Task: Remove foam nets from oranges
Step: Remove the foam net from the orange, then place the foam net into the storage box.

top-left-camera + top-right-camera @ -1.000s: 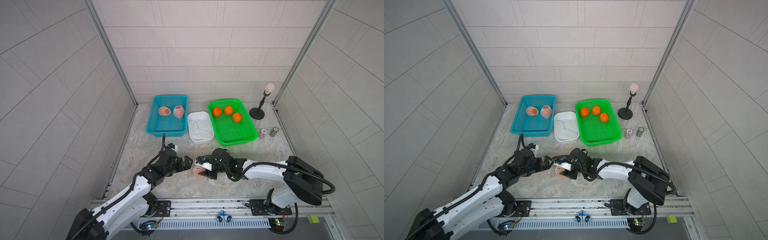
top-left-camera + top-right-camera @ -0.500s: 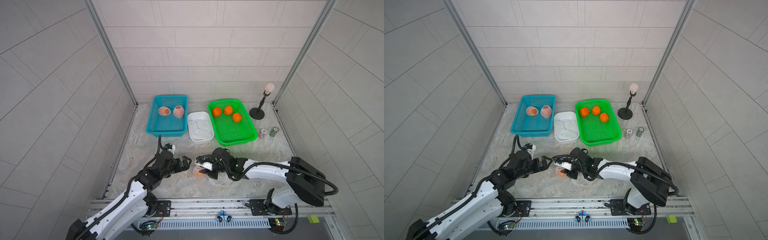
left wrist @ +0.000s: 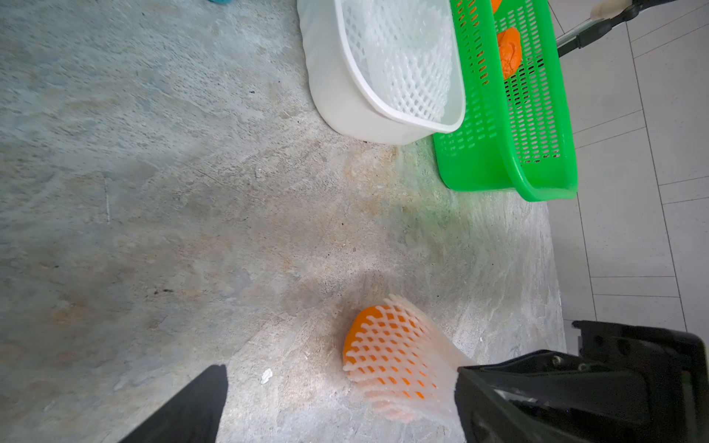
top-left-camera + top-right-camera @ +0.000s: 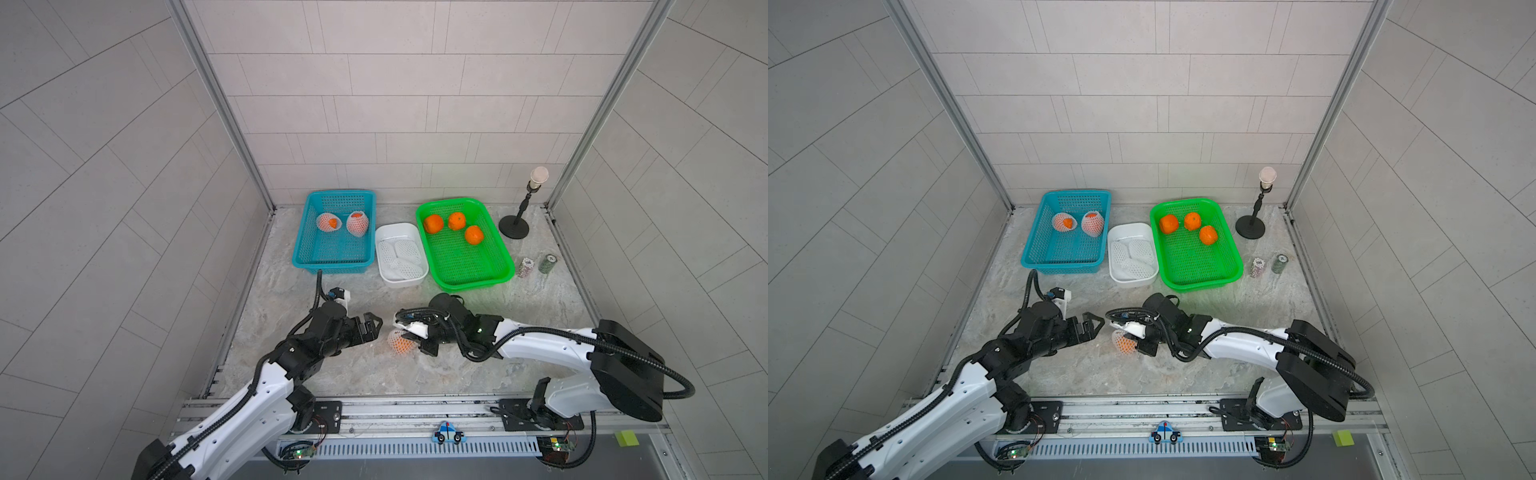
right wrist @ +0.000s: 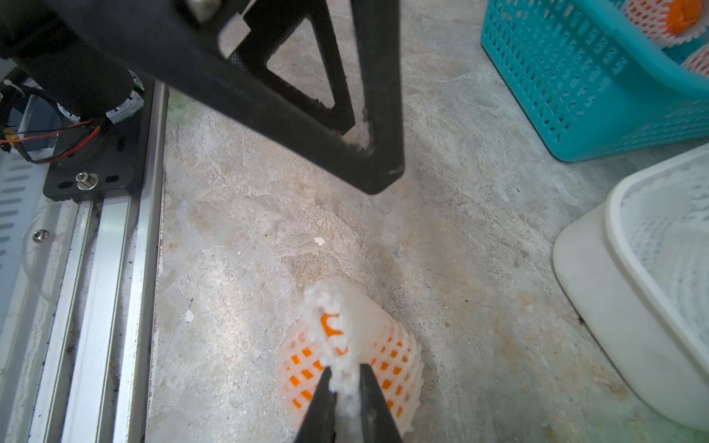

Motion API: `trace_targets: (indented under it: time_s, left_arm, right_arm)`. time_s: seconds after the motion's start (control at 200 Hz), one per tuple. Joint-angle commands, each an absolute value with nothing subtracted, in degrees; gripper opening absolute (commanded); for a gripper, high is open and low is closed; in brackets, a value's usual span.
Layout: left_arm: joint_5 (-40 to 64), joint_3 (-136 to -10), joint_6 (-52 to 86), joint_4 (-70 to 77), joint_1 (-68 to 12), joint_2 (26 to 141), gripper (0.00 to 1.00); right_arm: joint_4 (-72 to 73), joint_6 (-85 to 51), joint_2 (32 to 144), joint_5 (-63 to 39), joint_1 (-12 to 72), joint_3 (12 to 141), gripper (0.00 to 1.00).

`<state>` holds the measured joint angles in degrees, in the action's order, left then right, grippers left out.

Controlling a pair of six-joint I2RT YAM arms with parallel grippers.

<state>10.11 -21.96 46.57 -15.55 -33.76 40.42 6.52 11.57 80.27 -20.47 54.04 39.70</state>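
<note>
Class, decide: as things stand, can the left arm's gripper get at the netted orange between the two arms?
Probably yes. The left gripper stands open right beside the orange, with only bare table between them; the right gripper pinches the foam net from the opposite side.

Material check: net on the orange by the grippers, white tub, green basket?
The foam net: soft white foam mesh, matte; crumples where the right gripper pinches it.
The white tub: likely plastic, smooth, slightly translucent wall.
The green basket: likely moulded plastic, glossy, slotted.
</note>
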Motion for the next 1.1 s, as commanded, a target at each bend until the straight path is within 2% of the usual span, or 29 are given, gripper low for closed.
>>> trace_targets:
  time_s: [0.0,0.28,0.485,0.76,0.846,0.956,1.091]
  left_arm:
    - [9.4,-21.26,46.0,-16.27,-33.32,39.1,1.0]
    - [9.13,-22.06,42.96,-16.39,-33.35,36.3,0.97]
    - [18.26,-20.85,37.48,-6.0,-33.4,32.52,0.89]
    - [28.91,-19.49,34.71,9.47,-35.04,35.32,0.89]
    - [28.64,-18.83,31.11,13.76,-38.73,36.54,0.89]
    - [22.28,-18.54,23.51,15.12,-44.65,37.62,0.9]
    - [22.61,-18.67,21.91,19.3,-45.78,42.43,0.9]
  right_arm:
    - [5.45,12.2,78.42,-20.3,54.0,41.21,0.13]
    - [1.91,11.98,75.57,-21.94,53.82,42.84,0.12]
    - [-1.55,11.63,71.76,-26.49,51.34,43.92,0.11]
    - [-1.38,6.95,67.31,-36.39,44.84,43.61,0.11]
    - [-1.0,6.53,66.24,-39.46,43.87,43.11,0.12]
    - [-0.56,6.02,65.4,-41.95,43.24,42.77,0.12]
    - [-1.23,6.28,65.12,-43.7,42.58,42.9,0.12]
